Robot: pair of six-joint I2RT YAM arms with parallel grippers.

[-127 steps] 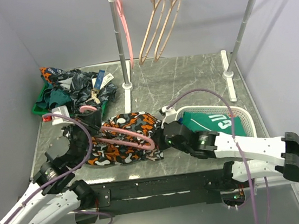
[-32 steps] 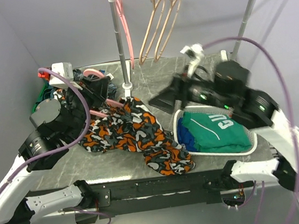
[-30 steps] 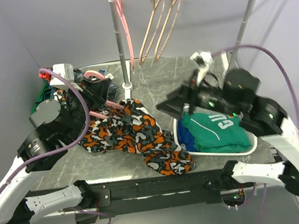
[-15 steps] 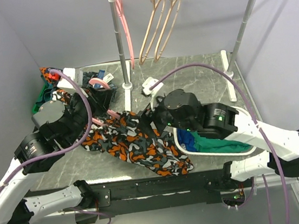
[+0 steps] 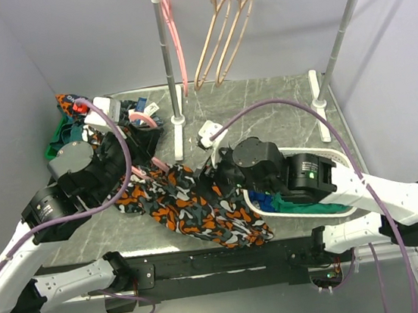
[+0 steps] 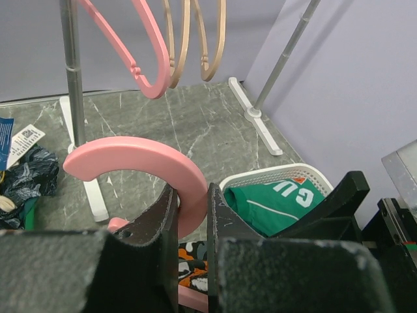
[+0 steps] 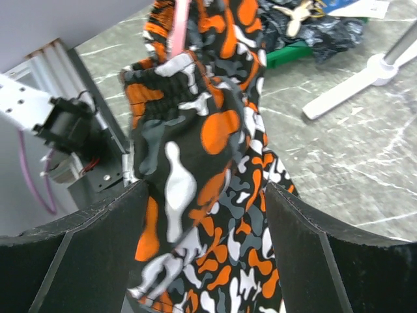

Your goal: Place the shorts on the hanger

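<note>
While left clamps hanger, right stands wide at shorts

Where the grey table (image 5: 264, 111) meets its right side, white basket (image 6: 257, 176) holds green jersey (image 6: 273, 205) over blue cloth (image 5: 258, 196). Shorts (image 5: 200, 207), orange-black-grey-white blotches, hang from pink hanger (image 6: 130, 153) down to front edge, just beside basket. Left gripper (image 6: 192, 195) pinches hanger hook. Right gripper (image 7: 205, 189): fingers wide apart, fabric between.

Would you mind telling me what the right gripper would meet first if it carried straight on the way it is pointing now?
The shorts: in the wrist view they hang straight ahead of the right gripper, in line with its open jaws, hanging from the hanger. Depth is unclear, so the remaining gap cannot be judged.
</note>
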